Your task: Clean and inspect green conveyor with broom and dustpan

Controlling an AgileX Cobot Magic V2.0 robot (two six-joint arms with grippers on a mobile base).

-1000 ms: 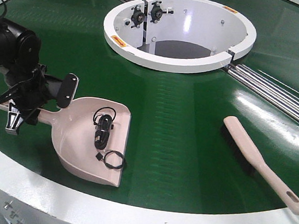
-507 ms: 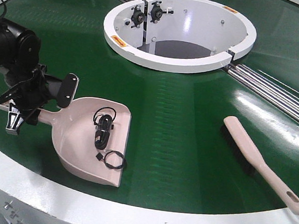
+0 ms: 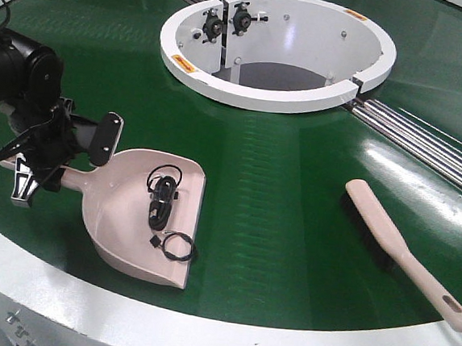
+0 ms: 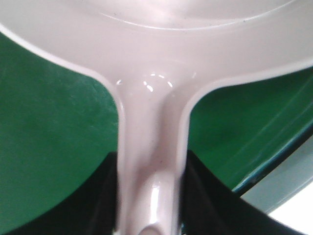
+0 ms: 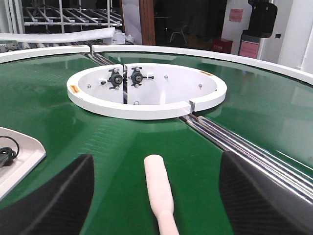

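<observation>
Left claw (image 3: 45, 150): I have it shut on the dustpan (image 3: 142, 214) handle, left of the broom (image 3: 402, 251).
Dustpan: flat on the green conveyor (image 3: 286, 194), black cable (image 3: 162, 199) inside; I'd lift level.
Right claw (image 5: 155, 196): wide open, empty, short of the broom.

Open green belt (image 3: 286, 186) lies between the dustpan (image 3: 130, 213) and the brush (image 3: 387, 235), which are well apart. The left tool (image 3: 55, 153) crowds the dustpan handle, its fingers closed on either side. A tangle of black cable (image 3: 162, 199) fills the pan's middle. Behind stands the raised white ring (image 3: 274, 96), with metal rails (image 3: 428, 146) running off right. The right tool's fingers (image 5: 58, 200) stand wide apart, short of the brush handle.
</observation>
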